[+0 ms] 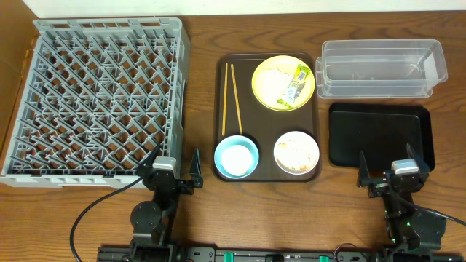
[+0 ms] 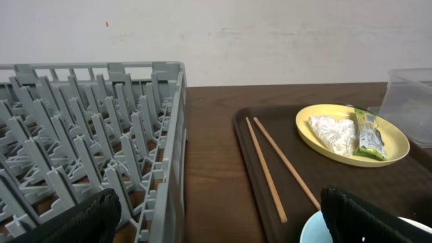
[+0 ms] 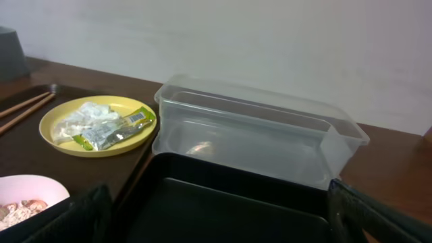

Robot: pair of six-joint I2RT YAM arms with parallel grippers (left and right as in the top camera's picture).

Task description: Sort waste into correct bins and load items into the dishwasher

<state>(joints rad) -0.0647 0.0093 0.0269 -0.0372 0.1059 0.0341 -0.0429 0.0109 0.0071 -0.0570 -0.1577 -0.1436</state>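
Observation:
A yellow plate point(image 1: 282, 83) on the brown serving tray point(image 1: 222, 109) carries a green snack wrapper point(image 1: 293, 85) and white paper point(image 1: 272, 80). Chopsticks point(image 1: 231, 99) lie along the tray's left side. A light blue bowl point(image 1: 237, 157) and a white bowl point(image 1: 296, 152) with food scraps sit at the tray's front. The grey dish rack point(image 1: 98, 102) fills the left. A clear tub point(image 1: 381, 68) stands behind the black tray point(image 1: 380, 136) on the right. My left gripper point(image 1: 172, 166) stands open between the rack's front corner and the blue bowl. My right gripper point(image 1: 388, 169) stands open at the black tray's front edge. Both hold nothing.
The wooden table point(image 1: 200, 87) shows between the rack and the serving tray. A pale wall point(image 2: 270, 34) rises behind the table. Black cables point(image 1: 95, 211) run along the front edge near the arm bases.

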